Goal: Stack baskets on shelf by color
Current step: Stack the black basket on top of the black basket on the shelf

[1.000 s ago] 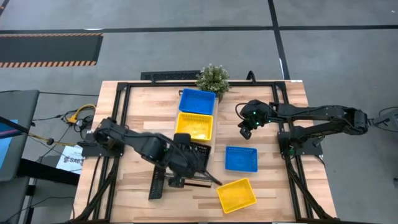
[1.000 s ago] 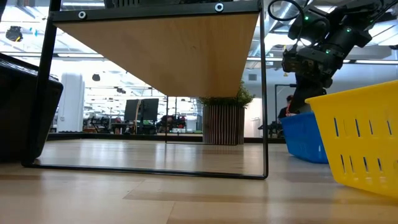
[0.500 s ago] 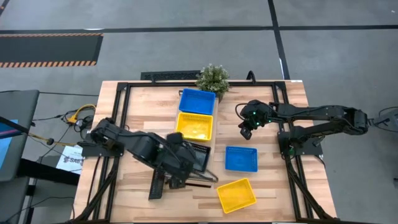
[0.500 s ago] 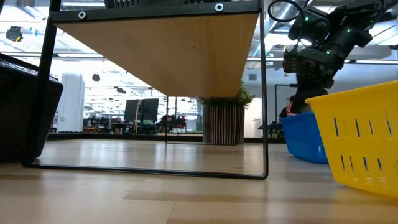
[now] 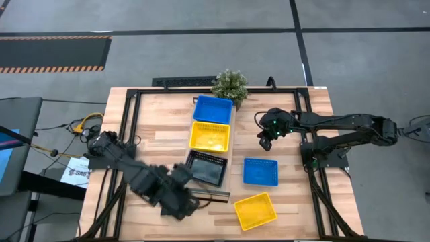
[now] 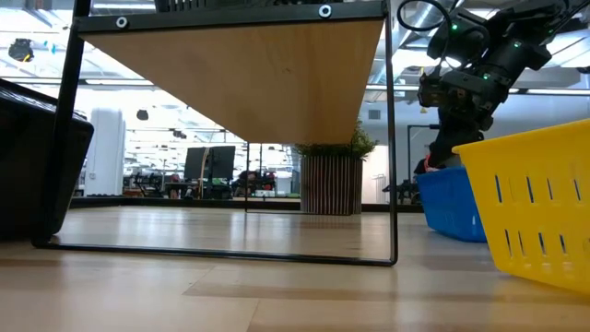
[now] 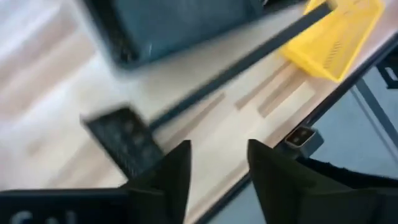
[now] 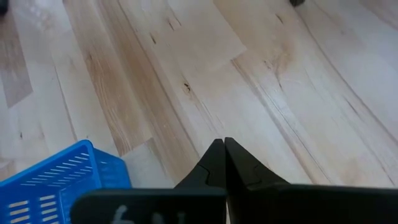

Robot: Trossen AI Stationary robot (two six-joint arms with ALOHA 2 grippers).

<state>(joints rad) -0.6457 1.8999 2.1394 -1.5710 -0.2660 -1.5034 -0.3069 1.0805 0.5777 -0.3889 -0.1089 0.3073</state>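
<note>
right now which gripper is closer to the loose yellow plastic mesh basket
Right. The left gripper is high up, well to the left of the yellow plastic mesh basket near the table's front edge; the right gripper hangs lower, beyond the blue basket.

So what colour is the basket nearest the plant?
Blue basket, beside the plant; clearest in the high view.

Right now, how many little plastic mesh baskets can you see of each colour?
Blue plastic mesh baskets: 2
Yellow plastic mesh baskets: 2
Black plastic mesh baskets: 2
Total: 6 showing; any nested underneath are hidden.

Grey floor (image 5: 201,54) w/ hazard-striped mat (image 5: 54,52)
</note>
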